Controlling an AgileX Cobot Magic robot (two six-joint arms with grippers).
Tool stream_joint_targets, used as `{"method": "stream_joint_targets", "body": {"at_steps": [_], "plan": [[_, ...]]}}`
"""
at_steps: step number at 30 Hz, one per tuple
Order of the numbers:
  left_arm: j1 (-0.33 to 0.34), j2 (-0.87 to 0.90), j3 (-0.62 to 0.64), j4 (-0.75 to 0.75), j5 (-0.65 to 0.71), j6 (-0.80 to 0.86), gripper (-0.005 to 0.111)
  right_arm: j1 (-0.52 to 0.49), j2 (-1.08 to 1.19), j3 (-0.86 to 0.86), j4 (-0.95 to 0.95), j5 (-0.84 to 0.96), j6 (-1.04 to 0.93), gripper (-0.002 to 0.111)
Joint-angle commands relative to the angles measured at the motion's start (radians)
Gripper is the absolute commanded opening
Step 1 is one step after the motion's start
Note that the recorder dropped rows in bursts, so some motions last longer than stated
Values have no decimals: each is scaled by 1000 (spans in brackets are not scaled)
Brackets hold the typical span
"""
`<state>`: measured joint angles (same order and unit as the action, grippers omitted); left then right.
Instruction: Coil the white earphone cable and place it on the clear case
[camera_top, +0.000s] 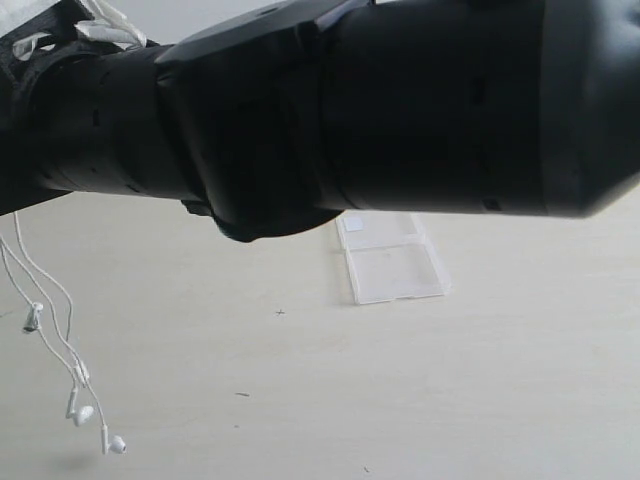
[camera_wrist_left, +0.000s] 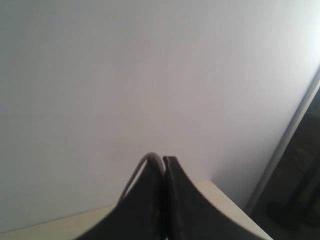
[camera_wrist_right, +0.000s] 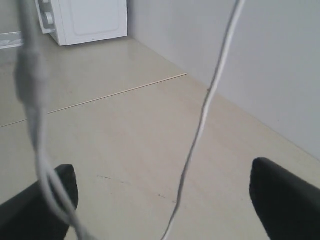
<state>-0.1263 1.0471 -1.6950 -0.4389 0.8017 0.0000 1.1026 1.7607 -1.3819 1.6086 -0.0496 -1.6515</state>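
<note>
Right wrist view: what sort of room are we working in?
Probably a plain indoor workroom or lab: pale beige worktop, bare white wall, and a white appliance-like cabinet at the back.

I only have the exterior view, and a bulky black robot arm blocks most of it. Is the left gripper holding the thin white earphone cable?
Observer: Yes. The left wrist view shows the left gripper shut, with the thin white earphone cable looping out at its tips.
Operator: And the right gripper?
Observer: The right gripper is open, jaws wide apart, pinching nothing.
Operator: Any cable near it?
Observer: One strand hangs through the gap between its jaws; a second, blurred strand passes close by one finger.
</note>
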Motion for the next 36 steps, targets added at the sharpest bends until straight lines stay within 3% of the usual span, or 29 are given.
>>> {"method": "stream_joint_targets", "body": {"at_steps": [1, 13, 18, 36], "plan": [[-1, -5, -6, -52, 8, 52, 0, 2, 0, -9, -4, 8, -4, 85], [-1, -12, -6, -81, 47, 134, 0, 2, 0, -9, -10, 39, -4, 82], [-1, -16, -6, -71, 60, 164, 0, 2, 0, -9, -10, 63, -4, 58], [-1, -16, -6, -13, 83, 192, 0, 2, 0, -9, -12, 81, -4, 58]]}}
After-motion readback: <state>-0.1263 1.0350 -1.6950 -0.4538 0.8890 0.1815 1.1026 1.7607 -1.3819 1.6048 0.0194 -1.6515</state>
